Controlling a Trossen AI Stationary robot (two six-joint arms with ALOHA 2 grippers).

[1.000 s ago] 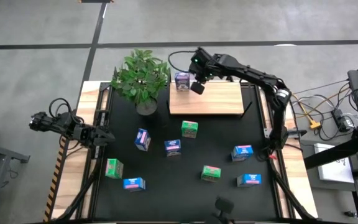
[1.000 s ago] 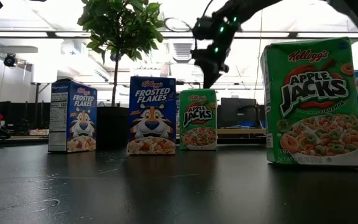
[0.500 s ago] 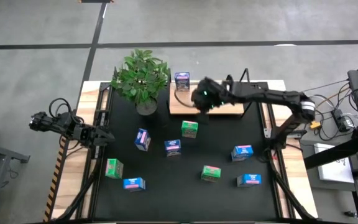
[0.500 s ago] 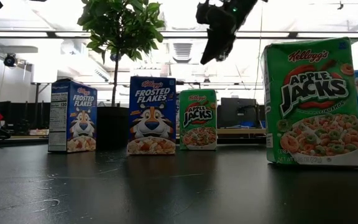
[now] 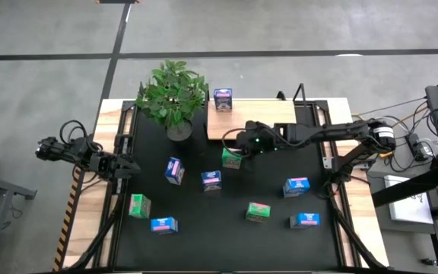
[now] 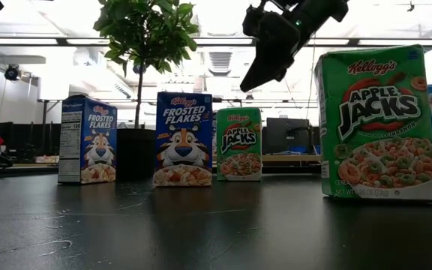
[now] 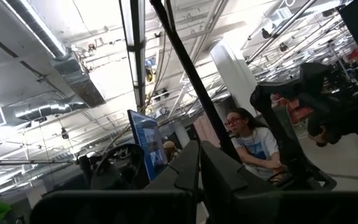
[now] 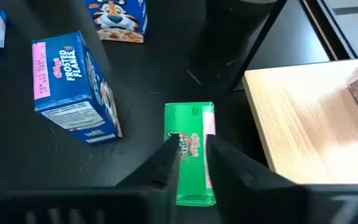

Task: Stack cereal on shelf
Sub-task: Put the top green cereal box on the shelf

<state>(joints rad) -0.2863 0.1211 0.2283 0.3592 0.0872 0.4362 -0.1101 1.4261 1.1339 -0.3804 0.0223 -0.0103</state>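
My right gripper (image 8: 191,143) hangs open above a green cereal box (image 8: 190,163) that stands on the black mat just in front of the shelf (image 5: 261,122). Its fingers stand over the box's top and are clear of it, as the low view shows (image 6: 247,84). One dark blue-purple cereal box (image 5: 223,99) stands on the shelf's far left corner. Several more cereal boxes stand scattered on the mat, among them a blue one (image 5: 175,170) and a light blue one (image 5: 296,186). My left gripper (image 5: 130,166) waits shut at the table's left edge.
A potted plant (image 5: 172,95) stands left of the shelf at the far side. Two green boxes (image 5: 139,205) (image 5: 258,211) and two light blue ones (image 5: 163,224) (image 5: 305,220) stand toward the near edge. A person sits in the room beyond the table (image 7: 253,140).
My right gripper has swung from beside the blue-purple box on the shelf toward the table's near edge, past the shelf's front edge, and has tipped downward over the green box. The blue-purple box stays on the shelf.
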